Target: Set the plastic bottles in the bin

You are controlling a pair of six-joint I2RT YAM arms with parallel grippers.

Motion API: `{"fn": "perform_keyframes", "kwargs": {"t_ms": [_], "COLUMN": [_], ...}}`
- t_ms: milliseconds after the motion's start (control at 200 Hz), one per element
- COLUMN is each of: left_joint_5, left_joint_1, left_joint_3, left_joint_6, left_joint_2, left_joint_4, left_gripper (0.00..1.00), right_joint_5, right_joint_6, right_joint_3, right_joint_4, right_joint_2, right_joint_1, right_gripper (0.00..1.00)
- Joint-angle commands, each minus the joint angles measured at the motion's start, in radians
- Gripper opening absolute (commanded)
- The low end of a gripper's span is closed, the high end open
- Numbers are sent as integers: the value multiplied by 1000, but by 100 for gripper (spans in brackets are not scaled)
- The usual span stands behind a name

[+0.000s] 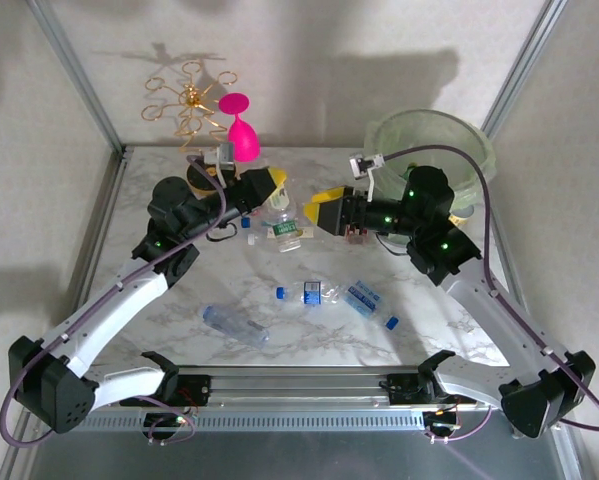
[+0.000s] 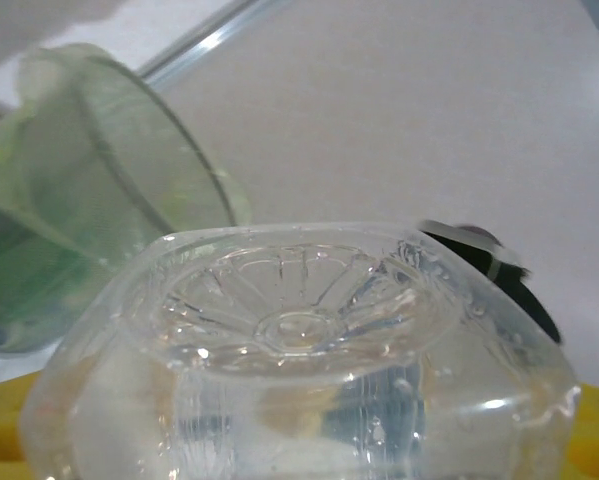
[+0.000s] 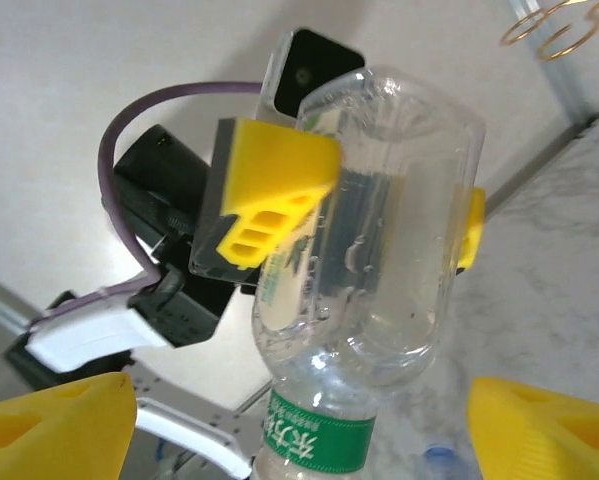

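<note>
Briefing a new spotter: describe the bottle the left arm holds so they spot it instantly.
Find the pink wine glass at the back of the table; just in front, the left gripper clamps a clear bottle. Unlike the flat-lying bottles, its label is green.

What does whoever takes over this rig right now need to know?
Left gripper: fingers shut on a clear green-labelled bottle, held neck down.
Right gripper: open, with its fingers just short of that bottle's neck, not touching it.
Bin: far right of the marble table; its contents can't be made out.
Done: no bottle can be confirmed in the bin.
Left: bin the held bottle, then those lying near the arm bases: one clear bottle and two blue-labelled bottles.
</note>
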Motion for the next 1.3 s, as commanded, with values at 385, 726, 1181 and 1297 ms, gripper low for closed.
{"fn": "perform_keyframes", "kwargs": {"t_ms": [385,726,1181,1297], "left_joint_5": [55,49,6,-11], "left_joint_1": [-94,-134,-161,-161], "left_joint_3": [66,74,76,82], "left_joint_6": [10,50,131,150], "left_joint_2": [-21,-7,-6,-12], "left_joint_4": [120,89,-1,-31], "left_gripper": [64,64,72,81], "right_joint_5": [-196,-186,-189,-178], "right_joint_6": [252,270,312,284], "right_joint_3": [-51,-64,-79,-77], "right_joint_4": [352,347,397,354], "right_joint_2": [62,88,77,63], "right_joint_1": [35,47,52,52], "right_gripper": [87,77,50,50]}}
